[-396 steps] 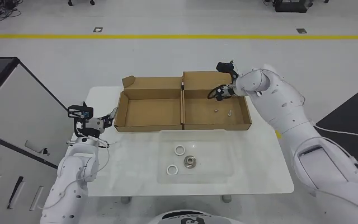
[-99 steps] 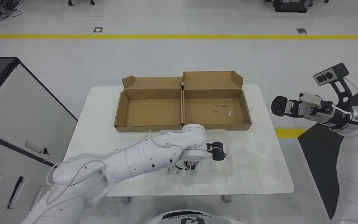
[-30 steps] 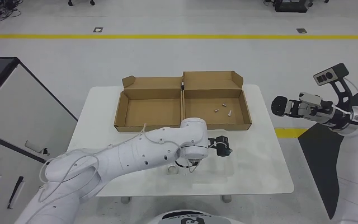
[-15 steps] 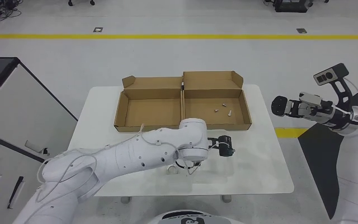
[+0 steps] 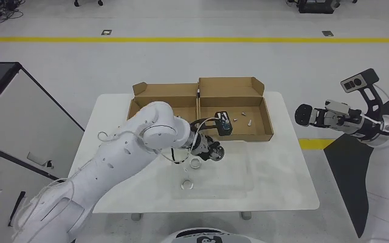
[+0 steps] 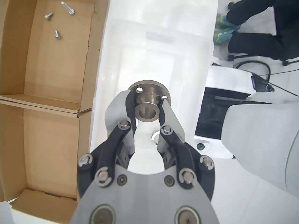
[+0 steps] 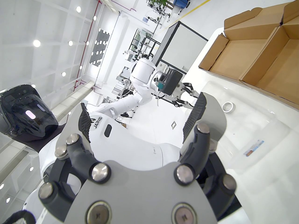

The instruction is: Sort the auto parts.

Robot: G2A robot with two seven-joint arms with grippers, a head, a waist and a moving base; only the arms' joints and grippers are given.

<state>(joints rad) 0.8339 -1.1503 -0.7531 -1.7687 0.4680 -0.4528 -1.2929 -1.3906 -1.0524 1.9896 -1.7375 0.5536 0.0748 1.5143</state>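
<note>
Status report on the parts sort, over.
Left gripper shut on flanged hub, above the clear tray. Right gripper open, off beside the table. Two white rings in tray. Nothing between hub and cardboard box.

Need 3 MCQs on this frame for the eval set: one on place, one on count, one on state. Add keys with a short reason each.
1. Where do the screws lie?
A. in the clear tray
B. in a cardboard box
C. on the bare table

2. How many screws are there?
A. one
B. three
C. five

3. What state is the left end effector in?
A. open and empty
B. shut on a white ring
C. shut on a metal hub

Key:
1 B: the left wrist view shows them on the box floor.
2 B: three lie apart from one another there.
3 C: its jaws clamp the hub's neck from both sides.
</note>
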